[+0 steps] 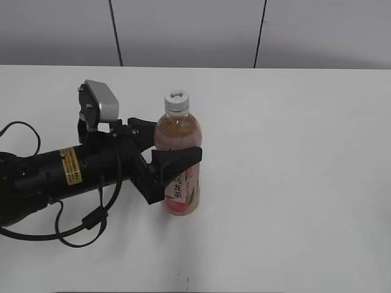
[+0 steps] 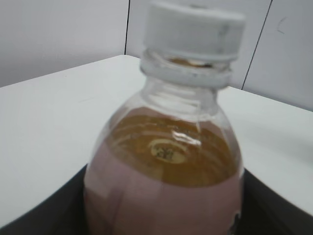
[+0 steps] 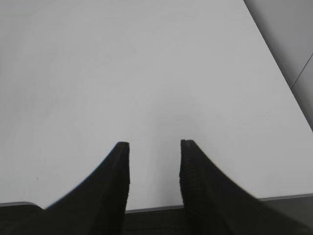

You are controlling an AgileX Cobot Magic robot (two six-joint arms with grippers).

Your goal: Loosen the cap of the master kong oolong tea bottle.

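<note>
I am bracing the master kong oolong tea bottle (image 1: 178, 160), upright on the white table (image 1: 293, 183), in my left gripper (image 1: 166, 150), while my right gripper (image 3: 154, 172) is waiting parted and empty, the cap (image 1: 176, 99) not yet touched.

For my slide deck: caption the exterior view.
Left gripper clasps the upright tea bottle at mid-body on a white table, white cap on.
</note>
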